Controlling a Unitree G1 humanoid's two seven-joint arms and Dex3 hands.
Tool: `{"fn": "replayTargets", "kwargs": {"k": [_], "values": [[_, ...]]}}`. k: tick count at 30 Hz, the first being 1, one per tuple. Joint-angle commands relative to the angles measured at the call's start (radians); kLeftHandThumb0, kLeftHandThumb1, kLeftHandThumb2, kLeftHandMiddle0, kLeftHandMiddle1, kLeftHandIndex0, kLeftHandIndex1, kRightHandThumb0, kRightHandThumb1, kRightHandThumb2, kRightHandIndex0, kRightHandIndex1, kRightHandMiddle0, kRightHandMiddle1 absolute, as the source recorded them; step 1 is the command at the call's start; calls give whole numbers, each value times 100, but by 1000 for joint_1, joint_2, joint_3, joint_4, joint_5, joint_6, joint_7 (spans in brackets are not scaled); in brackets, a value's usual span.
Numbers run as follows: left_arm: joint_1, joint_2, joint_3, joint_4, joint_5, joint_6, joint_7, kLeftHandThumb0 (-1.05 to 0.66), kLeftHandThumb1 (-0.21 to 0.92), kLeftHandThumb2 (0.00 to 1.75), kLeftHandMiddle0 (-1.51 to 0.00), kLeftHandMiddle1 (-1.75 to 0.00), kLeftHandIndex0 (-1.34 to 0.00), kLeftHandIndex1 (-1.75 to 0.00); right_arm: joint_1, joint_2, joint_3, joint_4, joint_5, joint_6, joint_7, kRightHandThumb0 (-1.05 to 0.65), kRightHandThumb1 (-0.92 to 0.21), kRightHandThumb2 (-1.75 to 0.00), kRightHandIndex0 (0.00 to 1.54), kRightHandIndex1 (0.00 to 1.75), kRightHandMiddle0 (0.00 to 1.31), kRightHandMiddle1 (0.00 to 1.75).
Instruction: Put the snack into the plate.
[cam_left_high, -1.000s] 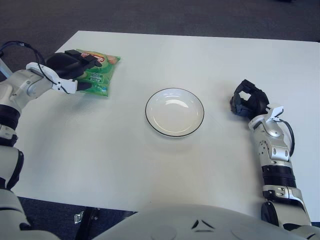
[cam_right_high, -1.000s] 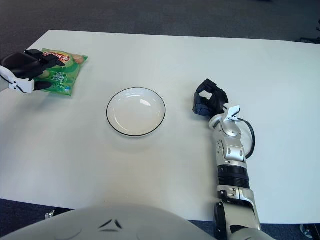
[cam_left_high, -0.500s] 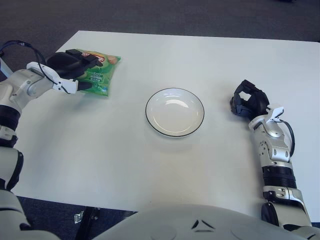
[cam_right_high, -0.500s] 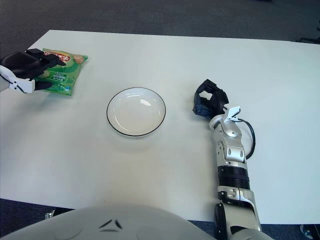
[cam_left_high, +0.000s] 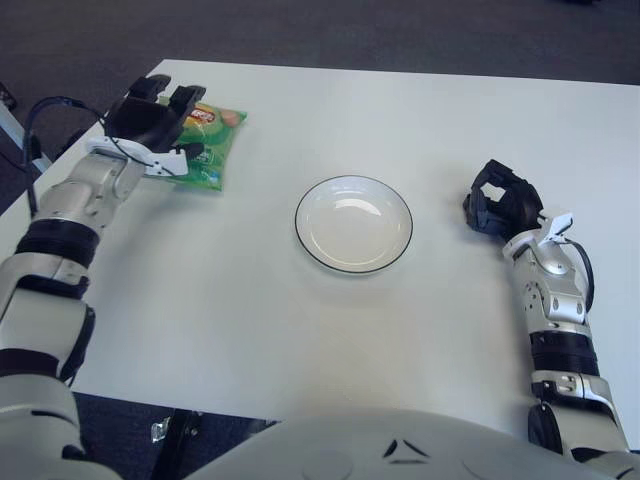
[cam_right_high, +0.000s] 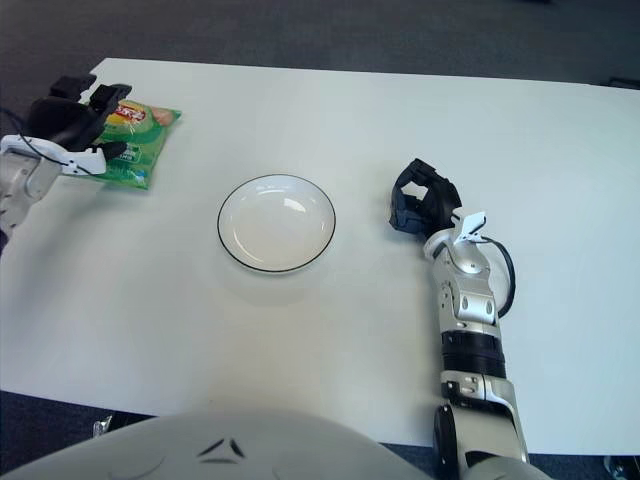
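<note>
The snack is a green bag (cam_left_high: 208, 145) lying flat on the white table (cam_left_high: 250, 300) at the far left. My left hand (cam_left_high: 160, 120) is over the bag's left end. Its fingers (cam_left_high: 157, 88) are raised and spread above the bag, and its thumb (cam_left_high: 190, 153) is held above the bag's left side. The bag is not lifted. The white plate with a dark rim (cam_left_high: 353, 224) stands empty at the table's middle, well to the right of the bag. My right hand (cam_left_high: 498, 203) rests on the table right of the plate, fingers curled, holding nothing.
The table's far edge (cam_left_high: 400, 70) runs close behind the bag, with dark carpet beyond. A black cable (cam_left_high: 50, 110) loops off my left forearm near the table's left edge.
My left wrist has turned and its forearm has swung in towards the table. The fingers that lay across the bag are now raised and spread. The right hand has not moved.
</note>
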Motion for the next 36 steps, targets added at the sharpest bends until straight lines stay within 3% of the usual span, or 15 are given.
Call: {"fn": "replayTargets", "kwargs": {"k": [1, 25, 36], "values": [[7, -5, 10, -26, -12, 18, 4, -91, 92, 122, 0, 0, 0, -13, 61, 3, -1, 104, -12, 60, 1, -48, -34, -129, 130, 175, 60, 175], [-17, -24, -4, 4, 0, 16, 27, -90, 92, 121, 0, 0, 0, -20, 40, 5, -2, 141, -26, 48, -46, -47, -35, -127, 128, 175, 59, 175], [-75, -70, -10, 124, -22, 64, -46, -90, 92, 121, -5, -2, 0, -28, 33, 7, 0, 161, -25, 31, -42, -47, -35, -127, 129, 175, 59, 175]]}}
